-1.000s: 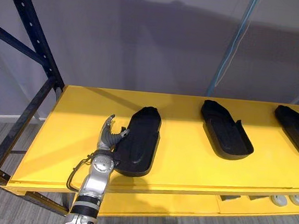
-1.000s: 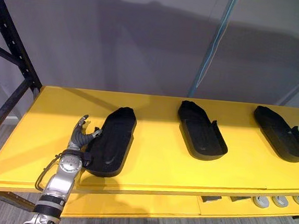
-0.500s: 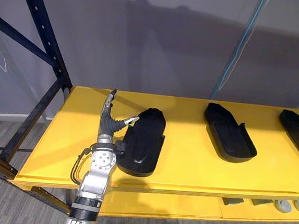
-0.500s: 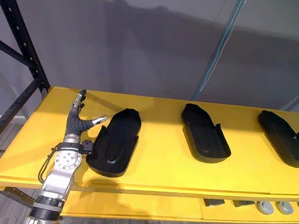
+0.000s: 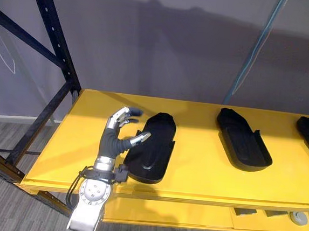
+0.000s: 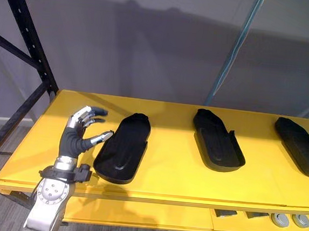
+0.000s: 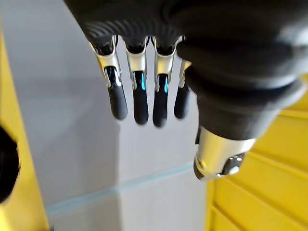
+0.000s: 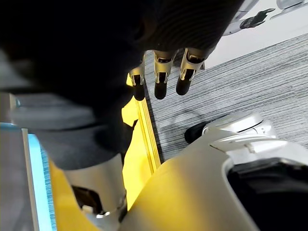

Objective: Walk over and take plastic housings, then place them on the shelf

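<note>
Three housings [image 6: 121,153] abreast on shelf [image 6: 166,170]

Three black housings [image 6: 123,148] on yellow shelf [image 6: 176,174]

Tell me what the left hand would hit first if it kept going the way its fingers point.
Likely the grey wall behind the yellow shelf: the left hand points across the shelf toward it. The nearest black housing lies beside it, off that line; depth is unclear.

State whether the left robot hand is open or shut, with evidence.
Open: the left robot hand has fingers loosely spread beside the leftmost black housing on the yellow shelf, gripping nothing.
</note>
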Controlling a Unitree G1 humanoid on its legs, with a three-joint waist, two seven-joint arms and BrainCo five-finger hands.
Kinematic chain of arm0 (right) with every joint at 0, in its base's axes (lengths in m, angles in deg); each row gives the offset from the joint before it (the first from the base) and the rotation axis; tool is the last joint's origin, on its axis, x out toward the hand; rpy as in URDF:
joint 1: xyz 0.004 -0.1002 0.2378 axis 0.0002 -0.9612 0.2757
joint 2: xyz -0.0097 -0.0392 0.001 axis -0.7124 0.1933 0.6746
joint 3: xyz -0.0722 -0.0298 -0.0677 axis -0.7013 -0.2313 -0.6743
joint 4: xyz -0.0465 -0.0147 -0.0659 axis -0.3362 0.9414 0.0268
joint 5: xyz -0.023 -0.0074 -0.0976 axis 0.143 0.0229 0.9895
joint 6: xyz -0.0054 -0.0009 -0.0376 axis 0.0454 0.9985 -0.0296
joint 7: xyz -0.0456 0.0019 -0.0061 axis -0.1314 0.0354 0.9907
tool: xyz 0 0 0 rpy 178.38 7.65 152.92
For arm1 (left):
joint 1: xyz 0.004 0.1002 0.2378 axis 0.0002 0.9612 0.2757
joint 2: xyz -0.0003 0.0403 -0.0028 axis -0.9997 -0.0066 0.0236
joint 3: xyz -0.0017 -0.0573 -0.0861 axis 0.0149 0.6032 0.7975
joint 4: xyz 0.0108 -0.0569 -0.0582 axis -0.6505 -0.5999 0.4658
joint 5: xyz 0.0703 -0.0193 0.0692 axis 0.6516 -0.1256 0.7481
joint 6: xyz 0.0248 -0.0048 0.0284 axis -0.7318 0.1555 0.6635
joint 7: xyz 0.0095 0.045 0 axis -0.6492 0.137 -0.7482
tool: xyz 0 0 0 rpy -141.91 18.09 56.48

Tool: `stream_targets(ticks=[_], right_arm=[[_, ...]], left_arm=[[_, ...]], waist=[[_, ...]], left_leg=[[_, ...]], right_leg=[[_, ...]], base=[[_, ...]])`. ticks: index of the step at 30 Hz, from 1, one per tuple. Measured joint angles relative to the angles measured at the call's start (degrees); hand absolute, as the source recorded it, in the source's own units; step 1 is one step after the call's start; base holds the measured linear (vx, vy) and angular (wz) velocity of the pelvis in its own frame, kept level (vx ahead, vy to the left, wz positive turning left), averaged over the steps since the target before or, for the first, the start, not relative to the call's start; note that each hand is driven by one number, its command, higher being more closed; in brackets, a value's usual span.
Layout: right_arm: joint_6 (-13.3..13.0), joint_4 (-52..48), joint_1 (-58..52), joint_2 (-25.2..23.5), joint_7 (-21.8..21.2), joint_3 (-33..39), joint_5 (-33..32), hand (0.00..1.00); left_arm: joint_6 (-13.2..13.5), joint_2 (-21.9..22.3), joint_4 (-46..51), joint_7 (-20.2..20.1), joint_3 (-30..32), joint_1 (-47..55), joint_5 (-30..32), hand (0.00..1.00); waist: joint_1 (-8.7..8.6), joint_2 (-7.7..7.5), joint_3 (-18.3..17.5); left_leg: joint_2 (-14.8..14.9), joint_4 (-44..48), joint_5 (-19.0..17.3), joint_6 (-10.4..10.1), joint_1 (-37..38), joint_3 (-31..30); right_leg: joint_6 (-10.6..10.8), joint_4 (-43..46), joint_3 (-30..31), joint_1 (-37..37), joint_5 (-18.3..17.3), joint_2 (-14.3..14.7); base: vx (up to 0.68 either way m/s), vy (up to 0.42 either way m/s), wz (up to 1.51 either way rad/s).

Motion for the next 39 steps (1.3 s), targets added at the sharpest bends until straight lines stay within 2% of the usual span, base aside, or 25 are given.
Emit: stream_targets(ticks=[4,5,9,14,20,26,35,39], right_arm=[[0.0,0.0,0.2,0.3,-0.5,0.0,1.4,0.0],[0.0,0.0,0.4,0.6,-0.8,-0.1,2.2,0.0],[0.0,0.3,0.4,0.7,-1.2,-0.1,2.3,0.0],[0.0,1.0,1.2,1.3,-1.6,-2.2,3.7,0.0],[0.0,1.7,2.3,1.7,-1.9,-2.3,5.8,0.0],[0.0,1.7,2.7,1.9,-2.0,-3.7,6.1,0.0],[0.0,2.2,4.4,2.0,-2.0,-6.4,7.8,0.0],[0.1,2.2,5.0,2.8,-2.0,-8.5,8.2,0.0]], left_arm=[[0.3,-3.9,0.5,-6.0,-1.3,1.6,-10.8,1.0],[0.3,-5.2,0.5,-9.5,-2.1,1.8,-16.0,1.0],[-0.2,-6.5,0.8,-14.0,-2.9,3.2,-22.1,1.0],[-1.2,-11.5,1.0,-19.3,-6.5,3.8,-26.8,1.0],[-2.4,-16.8,1.0,-23.3,-9.0,4.2,-27.4,1.0],[-2.7,-22.7,0.9,-25.5,-10.9,7.2,-27.0,1.0],[-2.8,-28.3,-3.0,-27.7,-16.8,7.5,-22.0,1.0],[-2.7,-31.8,-5.7,-27.9,-20.2,7.3,-17.0,1.0]], waist=[[0.06,0.48,-0.1],[0.15,0.6,-0.1],[0.73,0.66,-0.1],[1.32,0.55,-0.2],[1.27,0.44,-0.3],[1.28,0.06,-0.4],[1.12,-0.99,-0.4],[0.36,-1.08,-0.4]], left_leg=[[0.0,0.2,0.0,0.1,0.1,-0.5],[0.0,0.3,-0.1,0.1,0.1,-0.9],[0.0,0.7,-0.3,0.1,0.1,-0.9],[0.0,1.9,-0.9,0.1,-0.3,-0.9],[0.1,2.4,-1.1,-0.1,-0.7,-0.8],[0.1,2.4,-1.5,-0.2,-0.8,0.1],[0.1,3.1,-2.1,0.1,-1.7,0.9],[0.1,3.1,-2.2,0.1,-1.5,1.2]], right_leg=[[-0.1,1.2,-0.2,0.0,-0.9,0.0],[-0.1,1.7,-0.4,0.0,-1.3,0.0],[-0.1,1.9,-0.4,0.0,-1.3,0.0],[-0.1,2.4,-0.4,-0.1,-1.3,0.0],[-0.1,2.7,-0.1,-0.5,-1.2,0.0],[-0.1,2.6,0.5,-1.1,-1.2,0.0],[-0.2,2.6,1.4,-2.3,-1.2,0.1],[-0.8,2.2,1.4,-2.1,-0.7,0.0]], base=[[0.01,0.004,0.08],[-0.02,-0.001,0.08],[-0.01,0.002,0.01],[-0.01,0.002,0.0],[0.0,0.0,0.0],[0.0,0.01,-0.06],[0.01,0.013,-0.05],[-0.01,0.007,-0.02]])
